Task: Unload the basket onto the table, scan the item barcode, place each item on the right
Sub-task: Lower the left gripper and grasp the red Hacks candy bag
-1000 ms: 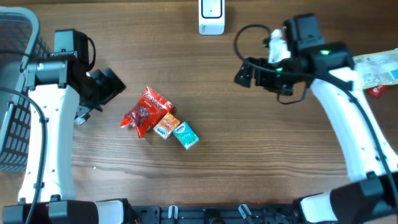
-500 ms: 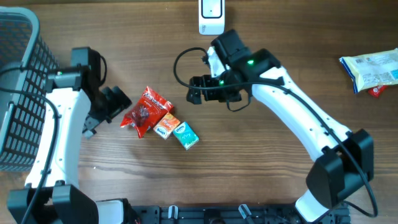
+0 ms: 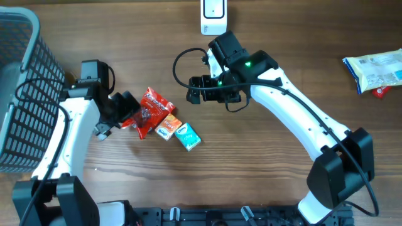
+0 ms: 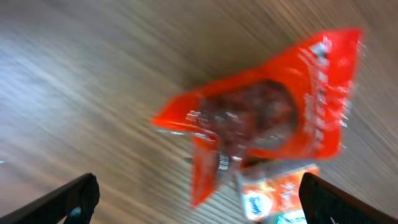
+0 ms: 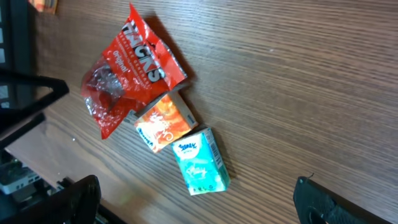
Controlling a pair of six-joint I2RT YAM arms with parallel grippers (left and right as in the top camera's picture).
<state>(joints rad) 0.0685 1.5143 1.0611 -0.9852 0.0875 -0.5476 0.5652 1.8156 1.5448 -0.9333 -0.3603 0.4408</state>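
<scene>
I note the right end effector (image 3: 192,91) has swung in from the far side and the left end effector (image 3: 129,110) has crept up beside the red snack bag (image 3: 149,112), both spread wide, the bag lying unheld on the bench (image 3: 239,166), so grasping looks next.

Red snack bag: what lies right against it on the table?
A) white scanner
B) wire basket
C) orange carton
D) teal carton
C: the orange carton sits tucked against the lower edge of the red snack bag, while the teal carton lies beyond the orange one, clear of the bag.
</scene>
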